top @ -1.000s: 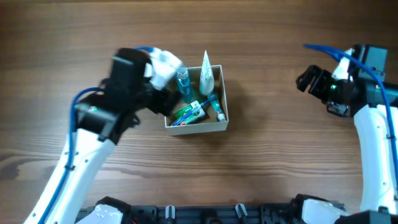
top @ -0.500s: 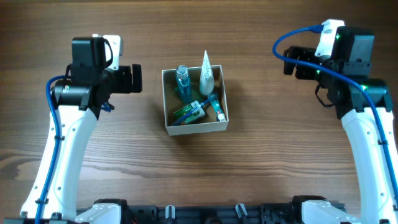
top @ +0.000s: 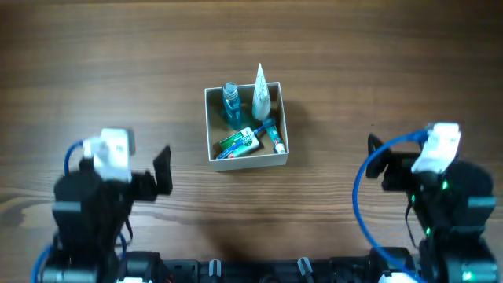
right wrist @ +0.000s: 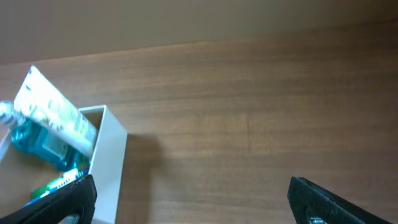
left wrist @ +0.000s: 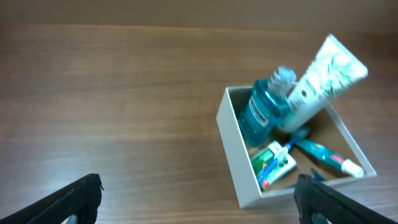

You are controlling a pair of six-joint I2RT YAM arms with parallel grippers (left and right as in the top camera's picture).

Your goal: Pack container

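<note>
Left gripper (left wrist: 199,190): jaws wide apart, empty, near the table's front edge. Container (top: 247,162): mid-table, well apart from both arms, packed, with the tube (top: 260,93) leaning tall. Right gripper (right wrist: 191,186): wide apart, empty. Packing looks complete; any arm motion should stay clear of the tube.

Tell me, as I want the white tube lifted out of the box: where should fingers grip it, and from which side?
Probably grip the white plastic squeeze tube by its flat crimped upper end, from above. It stands cap-down in the white-walled square container beside the blue liquid bottle, its top clear above the walls.
</note>
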